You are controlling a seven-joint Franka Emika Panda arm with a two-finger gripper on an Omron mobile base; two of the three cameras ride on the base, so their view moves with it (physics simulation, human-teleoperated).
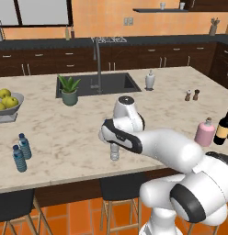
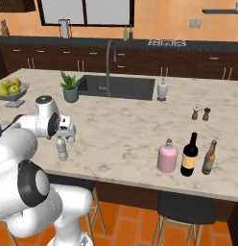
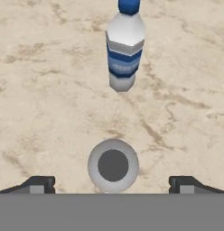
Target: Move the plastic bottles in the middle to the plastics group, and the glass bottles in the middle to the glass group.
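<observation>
The greyish-clear bottle (image 3: 113, 165) stands upright at lower centre of the hand view, seen cap-on, between the jaws, which are wide apart and untouching. A blue-labelled bottle (image 3: 125, 49) stands beyond, top centre, on the table (image 3: 50, 90).

A potted plant (image 1: 69, 90), fruit bowl (image 1: 6, 104), soap dispenser (image 1: 150, 80) and two shakers (image 1: 192, 95) on the marble island beside the sink (image 1: 111, 82).

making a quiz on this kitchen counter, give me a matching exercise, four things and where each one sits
Things:
1. pink bottle
2. plant
3. fruit bowl
4. shakers

Places:
A. at the sink's left corner
B. far left of the counter
C. right beside the wine bottle
D. right half of the counter, behind the wine bottle

Pairs: 1-C, 2-A, 3-B, 4-D
</observation>
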